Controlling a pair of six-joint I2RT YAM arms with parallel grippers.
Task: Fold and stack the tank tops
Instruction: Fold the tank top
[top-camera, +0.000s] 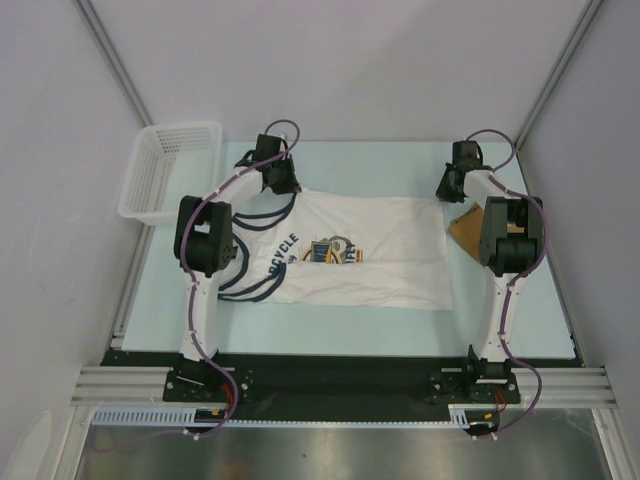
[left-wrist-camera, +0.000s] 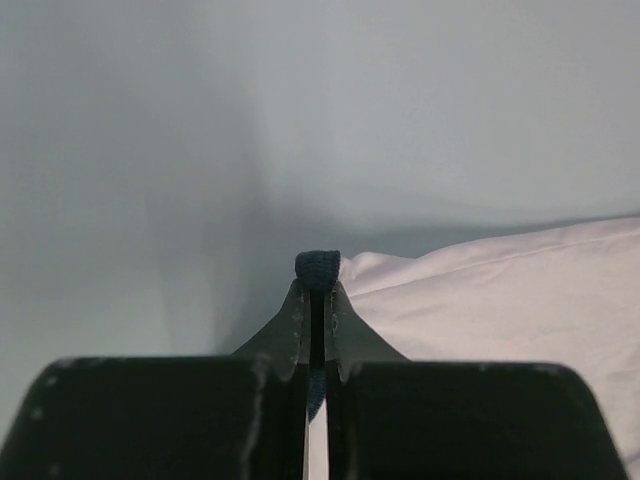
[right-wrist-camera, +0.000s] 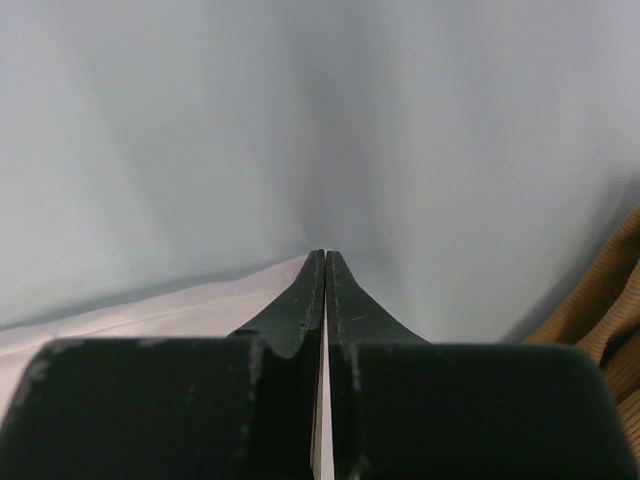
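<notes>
Farthest to the left of my left gripper (top-camera: 280, 185) stands a white plastic basket (top-camera: 170, 172), a stiff open lattice, set apart from the cloth.

The left gripper (left-wrist-camera: 317, 285) has its jaws pressed together on a rolled bit of navy trim (left-wrist-camera: 318, 266), the strap edge of the white tank top (top-camera: 360, 262). The trim looks thick and knitted, bunched just above the fingertips.

From that grip the white tank top runs off to the gripper's right, lying with its near side folded over the middle on the pale green table (top-camera: 350, 330). It is thin, soft jersey with shallow wrinkles; the navy-bound neck and armholes curl in loops near the left gripper, and the blue-and-yellow chest print (top-camera: 330, 250) faces up.

The right gripper (top-camera: 448, 190) sits at the top's far hem corner. In its wrist view the jaws are closed (right-wrist-camera: 325, 262), white cloth reaching them from the left, so I judge that it pinches the hem.

Just to the right of that gripper lies the tan tank top (top-camera: 466, 228), ribbed (right-wrist-camera: 612, 310), crumpled and partly hidden under the right arm.

By my reading, one fold is made: the white top is folded over from its near side and gripped along its far edge, the tan one untouched, and stacking remains.
</notes>
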